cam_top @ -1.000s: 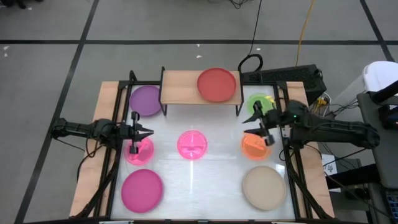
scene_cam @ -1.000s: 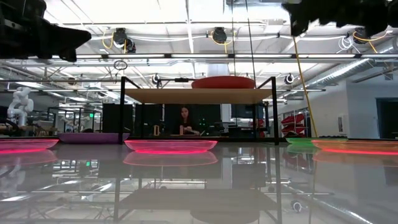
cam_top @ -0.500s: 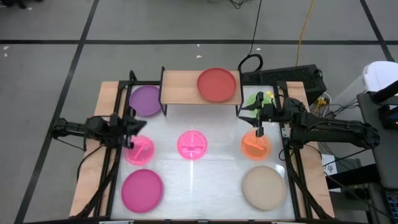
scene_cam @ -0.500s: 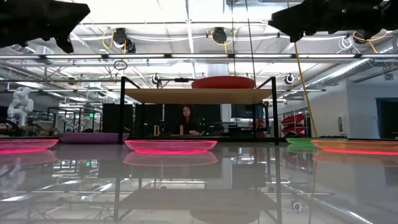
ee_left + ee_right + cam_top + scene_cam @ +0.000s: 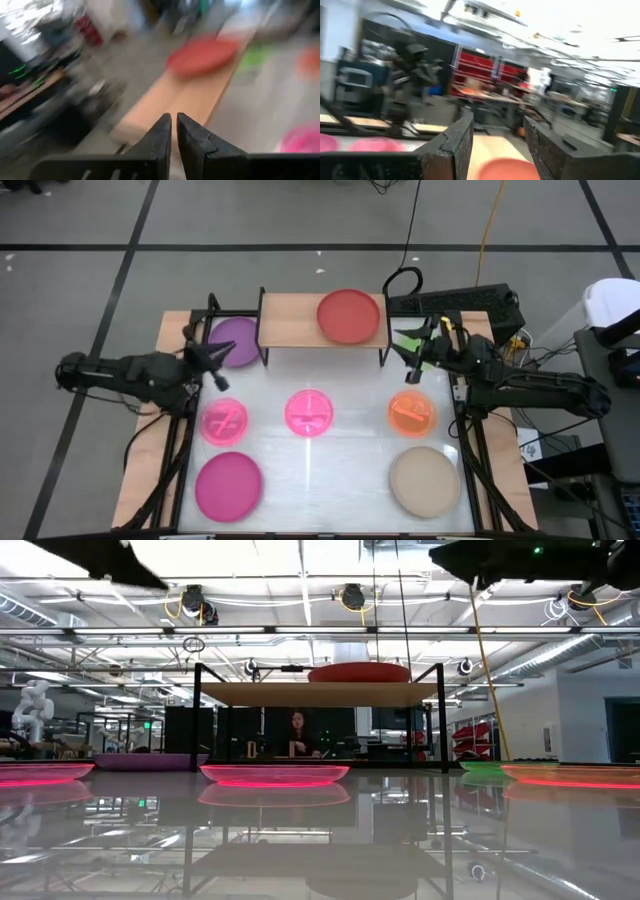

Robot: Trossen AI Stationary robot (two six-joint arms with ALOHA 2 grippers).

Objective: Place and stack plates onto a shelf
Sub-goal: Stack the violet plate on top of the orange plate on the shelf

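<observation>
From left to right, our left gripper, clenched and empty, hovers by the purple plate beside the shelf, where only the red plate sits on the right half, and our right gripper hangs released above the green plate. We judge most work remains: the magenta plate, two pink divided plates, the orange plate and the beige plate lie on the glossy white tabletop. A person sits in the workshop beyond.

No text, label, brand or number can be read anywhere.
</observation>
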